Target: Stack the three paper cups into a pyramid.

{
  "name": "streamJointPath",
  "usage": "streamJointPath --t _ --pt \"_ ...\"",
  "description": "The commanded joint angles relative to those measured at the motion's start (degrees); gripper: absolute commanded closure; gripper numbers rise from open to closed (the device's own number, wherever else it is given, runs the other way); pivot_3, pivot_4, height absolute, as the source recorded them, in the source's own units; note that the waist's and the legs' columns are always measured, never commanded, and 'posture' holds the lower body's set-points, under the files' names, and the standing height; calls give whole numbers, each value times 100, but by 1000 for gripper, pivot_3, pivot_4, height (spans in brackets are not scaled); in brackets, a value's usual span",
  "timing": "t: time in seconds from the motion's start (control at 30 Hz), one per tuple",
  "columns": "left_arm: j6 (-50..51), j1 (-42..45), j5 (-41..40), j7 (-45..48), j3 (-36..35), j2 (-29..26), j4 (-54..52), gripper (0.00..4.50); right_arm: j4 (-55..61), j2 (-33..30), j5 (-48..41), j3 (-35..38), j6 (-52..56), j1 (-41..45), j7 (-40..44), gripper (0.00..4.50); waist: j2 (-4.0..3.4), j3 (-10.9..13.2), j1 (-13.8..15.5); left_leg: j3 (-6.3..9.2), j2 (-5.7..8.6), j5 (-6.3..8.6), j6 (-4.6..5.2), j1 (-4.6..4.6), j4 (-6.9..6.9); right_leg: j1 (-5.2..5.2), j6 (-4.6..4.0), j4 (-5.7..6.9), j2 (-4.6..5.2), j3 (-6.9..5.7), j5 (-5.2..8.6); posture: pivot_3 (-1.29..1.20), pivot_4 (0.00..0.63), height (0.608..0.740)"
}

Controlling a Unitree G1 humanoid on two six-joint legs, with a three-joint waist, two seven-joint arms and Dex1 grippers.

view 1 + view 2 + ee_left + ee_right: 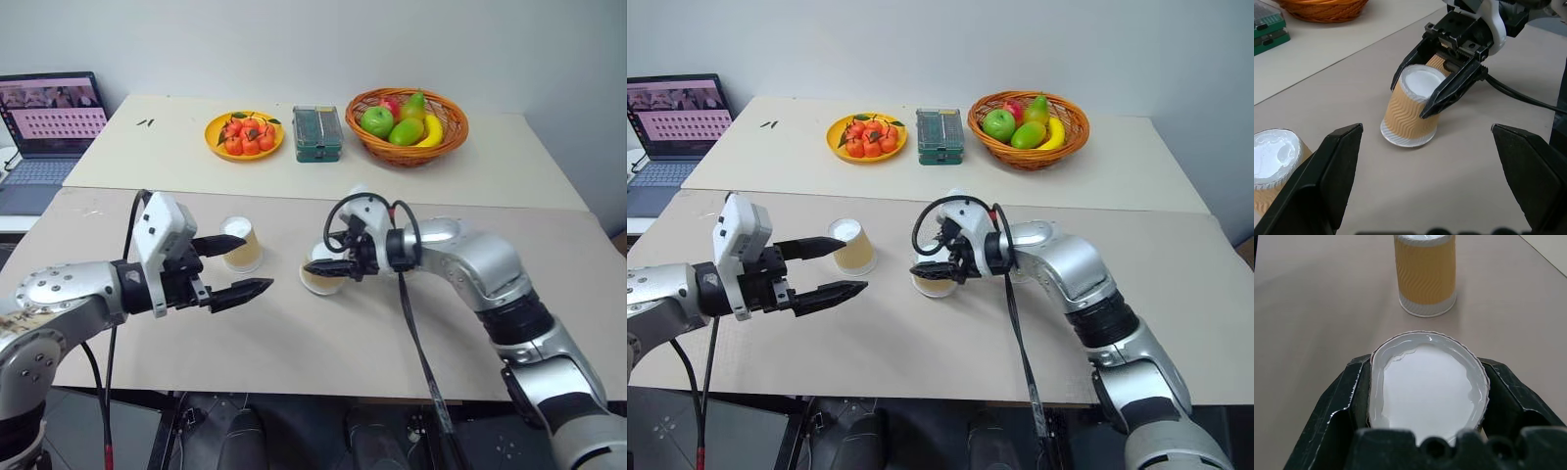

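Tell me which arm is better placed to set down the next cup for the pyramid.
The right. Its pincer is shut on a cup, upside down and tilted, its rim near the table, beside the standing cup. The left pincer is open, holding nothing.

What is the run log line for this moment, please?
right gripper: shut on tilted cup | left gripper: open, empty | second cup: upside down on table

Silver arms, black cables, black-fingered tools

No legible text anywhere — laptop screen [54, 110] shows rows of thumbnails, lettering unreadable.
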State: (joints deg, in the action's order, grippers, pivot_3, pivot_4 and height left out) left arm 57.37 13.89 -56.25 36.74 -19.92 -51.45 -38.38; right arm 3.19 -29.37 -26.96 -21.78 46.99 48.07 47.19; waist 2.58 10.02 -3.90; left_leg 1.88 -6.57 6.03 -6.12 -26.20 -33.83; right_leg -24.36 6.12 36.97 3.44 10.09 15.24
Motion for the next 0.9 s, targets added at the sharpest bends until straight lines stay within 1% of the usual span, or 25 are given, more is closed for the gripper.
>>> streamJointPath --t 0.03,0.17,0.27,0.33,0.37,0.4,0.43,0.67,0.9 --pt "-199 9 -75 -97 -136 1 -177 0 39 57 192 78 -194 99 187 1800 0 0 5 0 0 0 0 0 0 1 0 0 0 0 0 0 150 740" --pt "-285 -48 -77 -109 -151 24 -168 0 229 136 245 30 -61 -44 280 1800 0 0 0 0 0 0 0 0 2 -1 -2 0 0 0 -1 0 150 740" --pt "-360 34 -57 -169 -34 51 -152 0 328 222 280 -20 3 -183 287 1800 0 0 -1 0 0 0 0 0 2 0 -2 0 0 0 0 0 150 740" --pt "-399 196 -33 -186 82 65 -55 0 316 230 367 -30 -37 -244 313 825 0 0 -2 0 0 0 0 0 1 -1 -2 0 0 0 0 0 150 740" --pt "-420 258 -15 -186 124 71 -12 0 308 226 397 -26 -49 -263 331 686 0 0 5 0 0 0 0 0 1 -1 -2 0 0 0 0 0 150 740" --pt "-437 308 7 -184 158 78 30 0 301 218 418 -18 -59 -274 349 312 0 0 9 0 0 0 0 0 0 0 -2 0 0 0 0 0 150 740" --pt "-458 347 24 -180 177 95 69 0 280 218 444 -13 -69 -272 350 33 0 0 7 0 0 0 0 0 0 0 -1 0 0 0 1 0 150 740" --pt "-579 332 88 -178 290 194 133 0 302 185 409 239 0 -101 382 33 0 0 -6 0 0 0 0 0 3 -2 1 -1 0 0 1 0 150 740" --pt "-706 272 238 -25 384 207 246 0 367 219 -588 1369 966 467 436 33 -1 1 -2 0 0 0 0 0 3 -1 0 0 0 0 0 0 150 740"
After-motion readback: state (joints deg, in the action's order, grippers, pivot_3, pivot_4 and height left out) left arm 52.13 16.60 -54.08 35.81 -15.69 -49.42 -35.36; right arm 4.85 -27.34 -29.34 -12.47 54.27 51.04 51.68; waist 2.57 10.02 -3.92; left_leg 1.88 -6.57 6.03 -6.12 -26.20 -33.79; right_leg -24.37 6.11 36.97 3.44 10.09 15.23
